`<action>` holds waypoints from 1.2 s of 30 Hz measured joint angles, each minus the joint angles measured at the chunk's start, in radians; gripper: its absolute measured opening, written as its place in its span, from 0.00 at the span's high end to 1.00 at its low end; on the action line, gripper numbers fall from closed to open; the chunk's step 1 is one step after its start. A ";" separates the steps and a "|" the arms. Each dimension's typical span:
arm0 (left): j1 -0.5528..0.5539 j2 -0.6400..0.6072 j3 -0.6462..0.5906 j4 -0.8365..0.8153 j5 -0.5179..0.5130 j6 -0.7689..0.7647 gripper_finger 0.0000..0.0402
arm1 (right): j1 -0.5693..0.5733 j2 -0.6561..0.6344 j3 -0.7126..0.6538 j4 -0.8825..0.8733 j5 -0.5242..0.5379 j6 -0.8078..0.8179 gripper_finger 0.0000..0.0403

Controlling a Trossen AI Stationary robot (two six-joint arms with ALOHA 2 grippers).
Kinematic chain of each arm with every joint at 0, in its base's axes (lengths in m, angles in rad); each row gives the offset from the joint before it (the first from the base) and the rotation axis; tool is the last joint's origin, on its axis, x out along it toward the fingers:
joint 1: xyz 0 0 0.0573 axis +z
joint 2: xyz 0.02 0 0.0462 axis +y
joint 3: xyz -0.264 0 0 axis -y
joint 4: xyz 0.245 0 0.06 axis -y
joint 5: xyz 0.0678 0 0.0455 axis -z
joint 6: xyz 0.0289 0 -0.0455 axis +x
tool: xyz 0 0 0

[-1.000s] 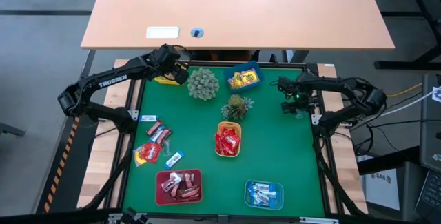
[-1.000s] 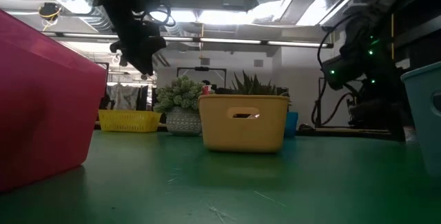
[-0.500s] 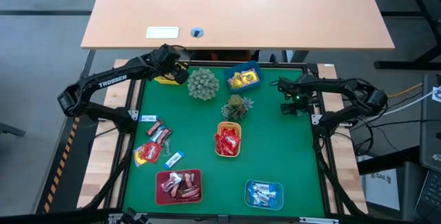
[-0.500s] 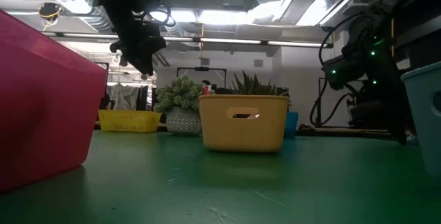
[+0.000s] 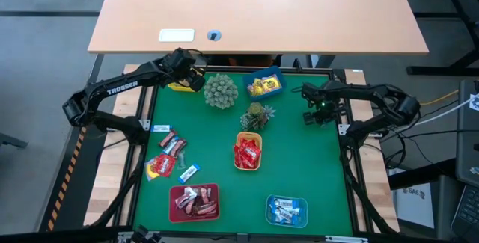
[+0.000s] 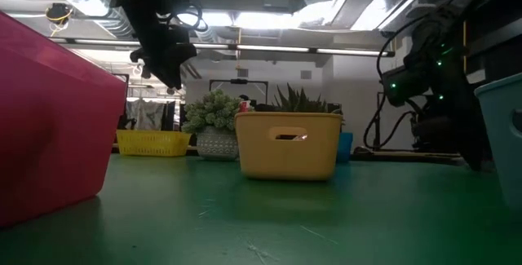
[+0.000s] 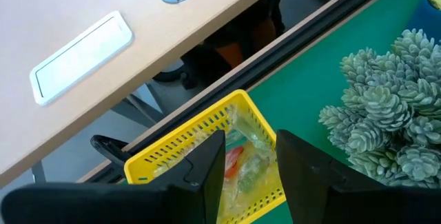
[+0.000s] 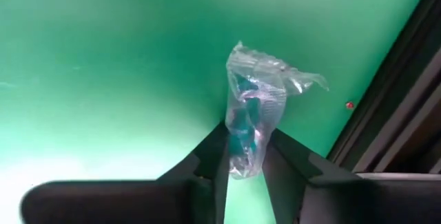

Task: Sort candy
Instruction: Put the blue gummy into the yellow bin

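A candy in a clear wrapper with a blue-green sweet inside is at the green mat's right edge. My right gripper points down there, shut on it. My left gripper hangs open above the yellow tray at the far left corner. That tray holds clear-wrapped candy, seen between the fingers. Loose candy in red and brown wrappers lies on the mat at the near left. My right gripper pinches the candy's clear wrapper between its two fingers, which come from above and point down. The wrapper's crinkled end sticks out past the fingertips over the mat. Whether the candy is lifted clear of the mat, I cannot tell.
A blue tray with yellow candy, an orange tray with red candy, a dark red tray and a light blue tray stand on the mat. Two spiky green plants sit near the middle. The mat's black frame runs beside the right gripper.
My right gripper has turned a little at the wrist while staying over the same spot at the mat's right edge.
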 joint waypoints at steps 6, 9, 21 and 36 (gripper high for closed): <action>0.000 0.000 0.000 0.000 0.000 0.000 0.71 | 0.001 0.003 0.048 0.007 -0.078 -0.090 0.83; 0.000 0.000 0.000 0.000 0.000 0.000 0.71 | 0.001 0.003 0.073 0.002 -0.140 -0.137 0.83; -0.084 0.000 0.000 0.041 0.196 0.111 0.71 | 0.002 0.002 0.207 0.004 -0.386 -0.252 0.83; -0.323 0.000 0.000 0.185 0.393 0.246 0.71 | 0.019 0.000 0.311 0.022 -0.528 -0.304 0.83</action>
